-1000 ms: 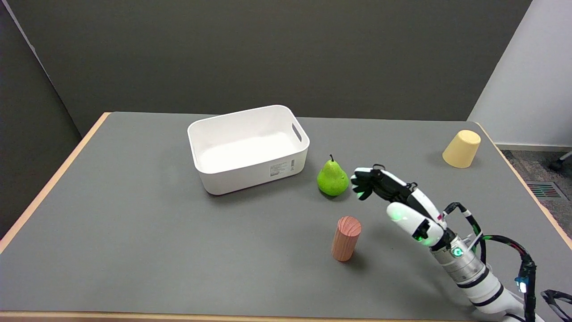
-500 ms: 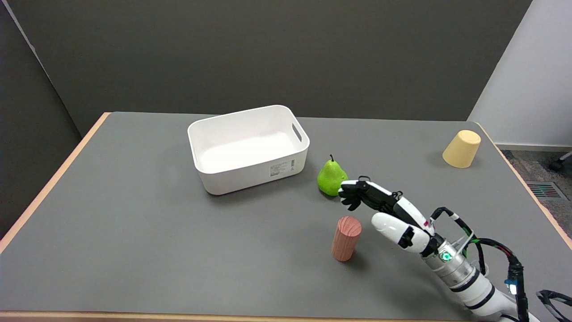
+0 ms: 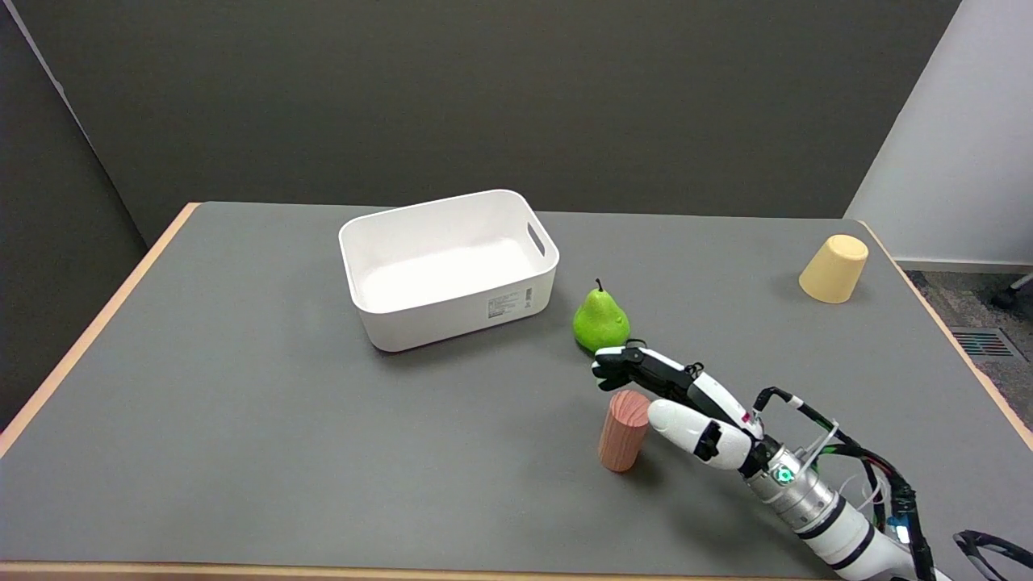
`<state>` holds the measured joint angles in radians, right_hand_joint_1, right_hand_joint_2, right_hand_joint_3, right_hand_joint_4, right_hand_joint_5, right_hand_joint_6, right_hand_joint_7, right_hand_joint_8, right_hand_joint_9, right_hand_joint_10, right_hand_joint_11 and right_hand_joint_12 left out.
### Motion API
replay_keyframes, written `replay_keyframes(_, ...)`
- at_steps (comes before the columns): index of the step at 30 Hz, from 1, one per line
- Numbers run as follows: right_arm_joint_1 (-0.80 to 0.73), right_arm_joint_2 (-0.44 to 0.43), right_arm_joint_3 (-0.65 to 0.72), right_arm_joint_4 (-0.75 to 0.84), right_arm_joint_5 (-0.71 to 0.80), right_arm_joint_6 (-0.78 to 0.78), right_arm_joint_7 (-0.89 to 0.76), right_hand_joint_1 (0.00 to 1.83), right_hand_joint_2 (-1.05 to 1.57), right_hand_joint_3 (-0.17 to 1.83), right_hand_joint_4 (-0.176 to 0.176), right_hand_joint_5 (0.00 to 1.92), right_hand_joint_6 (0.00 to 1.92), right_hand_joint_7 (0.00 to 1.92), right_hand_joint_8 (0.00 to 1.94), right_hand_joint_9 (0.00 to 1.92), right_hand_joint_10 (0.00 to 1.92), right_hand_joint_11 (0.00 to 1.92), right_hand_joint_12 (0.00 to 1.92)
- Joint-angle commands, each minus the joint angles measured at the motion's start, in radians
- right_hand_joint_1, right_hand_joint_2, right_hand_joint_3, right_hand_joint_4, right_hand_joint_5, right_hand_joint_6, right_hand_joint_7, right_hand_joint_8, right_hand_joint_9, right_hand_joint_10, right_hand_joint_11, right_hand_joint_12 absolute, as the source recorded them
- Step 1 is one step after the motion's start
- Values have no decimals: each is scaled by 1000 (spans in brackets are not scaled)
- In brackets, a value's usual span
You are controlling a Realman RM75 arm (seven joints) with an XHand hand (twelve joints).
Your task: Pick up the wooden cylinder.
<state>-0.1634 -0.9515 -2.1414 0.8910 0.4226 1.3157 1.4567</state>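
Bin: I see a white plastic bin (image 3: 449,270) at centre frame, open side up.
Pear: a green pear (image 3: 600,320) stands just right of it.
Cup: a yellow cup (image 3: 834,269), upside down, upper right.
Table: grey table (image 3: 242,387) beneath all.

I look down on a grey table (image 3: 242,420) with a pale wooden edge band running along its left, right and near sides. Behind it stands a dark grey wall (image 3: 484,97), matt and evenly lit, and a second dark panel (image 3: 48,226) closes in on my left. To my right a pale, bluish-white wall (image 3: 960,145) meets the floor at a light skirting. The floor (image 3: 980,311) there is grey carpet, with a small vent-like grille (image 3: 986,343) set in it.
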Motion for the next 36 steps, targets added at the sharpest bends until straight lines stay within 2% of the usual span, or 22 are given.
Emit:
replay_keyframes(1,14,-18,-17,-6,-12,-37,4,267,727,784,-95,284,531,382,492,294,926,88,1209)
replay_keyframes(24,-10,-39,-52,5,-12,-49,25,275,741,785,-130,274,530,369,491,303,919,108,1222)
replay_keyframes(36,13,-49,-52,-8,-22,-71,23,315,738,792,-131,273,529,363,483,298,903,90,1207)
